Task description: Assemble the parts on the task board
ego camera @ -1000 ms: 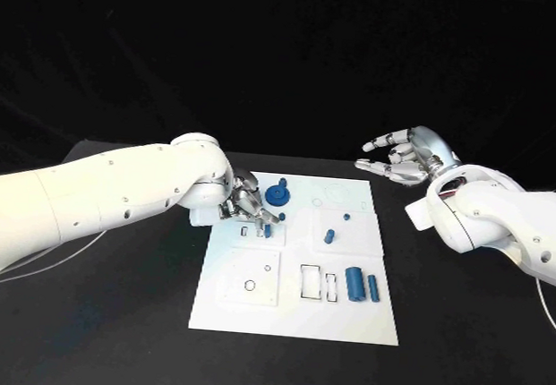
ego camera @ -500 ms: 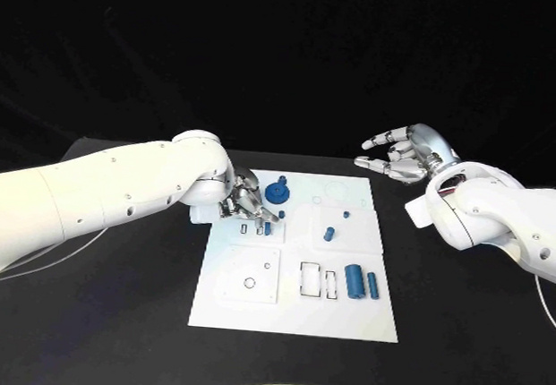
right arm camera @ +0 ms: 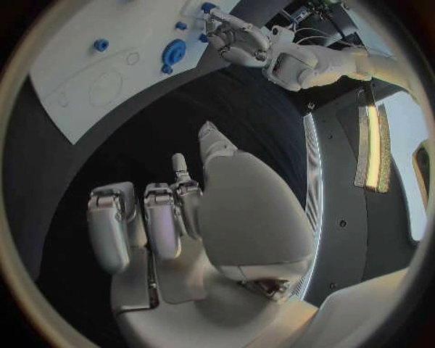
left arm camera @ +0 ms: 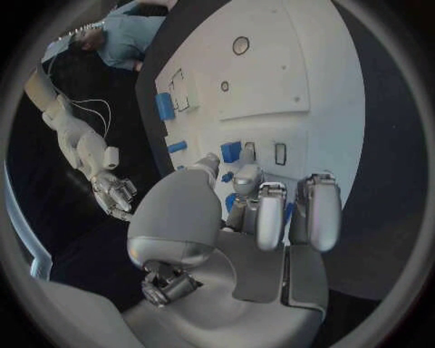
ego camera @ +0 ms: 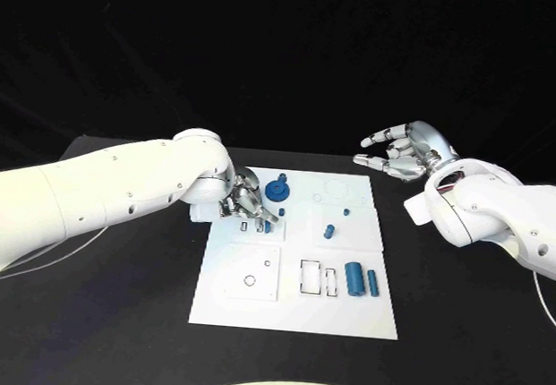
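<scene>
The white task board [ego camera: 294,288] lies in the middle of the table. My left hand [ego camera: 245,202] hovers low over its far left part, fingers curled beside two small slots [left arm camera: 280,154]. A small blue piece [left arm camera: 231,151] sits at its fingertips; I cannot tell whether it is pinched. A blue gear-like part [ego camera: 278,192] stands just beyond that hand. Two small blue pieces [ego camera: 330,233] sit mid-board. A thick blue cylinder [ego camera: 354,279] and a thinner one [ego camera: 372,283] lie at the near right. My right hand [ego camera: 406,152] hangs raised past the far right corner, fingers apart, holding nothing.
Black table [ego camera: 474,334] surrounds the board on every side. Outlined rectangular slots [ego camera: 311,280] and a round hole [ego camera: 249,281] mark the board's near half. In the right wrist view the board [right arm camera: 72,80] and my left hand [right arm camera: 238,40] lie ahead.
The left hand's fingers have shifted slightly at the slots. The right hand has stayed raised in about the same place.
</scene>
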Robot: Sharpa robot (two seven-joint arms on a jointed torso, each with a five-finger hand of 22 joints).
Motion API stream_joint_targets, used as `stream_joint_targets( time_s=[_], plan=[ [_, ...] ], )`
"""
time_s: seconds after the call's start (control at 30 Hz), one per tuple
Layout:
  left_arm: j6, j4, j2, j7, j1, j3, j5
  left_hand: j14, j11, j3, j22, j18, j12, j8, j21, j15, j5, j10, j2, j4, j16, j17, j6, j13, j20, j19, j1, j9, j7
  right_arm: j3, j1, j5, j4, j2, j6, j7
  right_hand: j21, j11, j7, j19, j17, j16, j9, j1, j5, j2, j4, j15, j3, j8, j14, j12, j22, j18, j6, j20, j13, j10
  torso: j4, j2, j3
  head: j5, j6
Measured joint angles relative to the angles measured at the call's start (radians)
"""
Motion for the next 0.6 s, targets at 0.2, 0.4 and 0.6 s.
stream_joint_targets(
  time_s=[0.2,0.4,0.6],
  plan=[
    [0.005,-0.003,0.002,0.0,0.0,-0.001,0.005,0.0,0.0,0.004,0.0,0.0,0.0,0.0,0.0,0.0,0.0,0.0,0.001,-0.001,0.0,0.0,0.0,0.002,0.0,0.0,0.01,0.009,0.0,0.0,0.0,0.0,0.0,0.0,0.001,-0.001,0.0,0.0,0.0,0.0,0.0,0.0,0.0,0.0,0.0,0.0,0.0,0.0,0.0,0.0,0.0,0.0,0.0,0.0,0.0,0.0,0.0,0.0,0.0,0.0,0.0003,-0.001,-0.002],
    [0.006,-0.004,0.004,0.0,-0.001,-0.002,0.01,0.0,-0.004,0.022,0.0,0.0,-0.004,0.0,0.0,0.0,0.0,0.003,0.008,-0.001,0.0,0.0,0.0,0.003,0.0,0.0,0.033,0.022,0.0,0.0,0.0,0.0,-0.001,0.0,0.002,-0.001,0.0,0.0,0.0,0.0,0.0,0.0,0.0,-0.004,0.0,0.004,0.0,0.0,0.0,0.0,0.0,0.0,0.0,0.0,0.0,0.0,0.0,0.0,0.0004,0.0,-0.0001,-0.002,-0.004],
    [0.006,-0.005,0.007,0.0,-0.001,-0.002,0.015,-0.004,-0.007,0.07,0.0,0.0,-0.01,-0.001,0.0,-0.004,0.0,0.0,0.02,-0.003,0.0,0.0,0.0,0.003,-0.004,0.004,0.075,0.047,0.0,0.0,0.0,0.0,-0.001,0.001,0.003,-0.002,0.0,0.0,0.0,0.0,0.0,0.0,0.0,-0.004,0.0,0.004,0.0,0.0,0.0,0.0,0.0,0.0,0.0,0.0,0.0,0.0,0.0,0.0,0.0003,0.0,-0.0003,-0.002,-0.005]
  ],
)
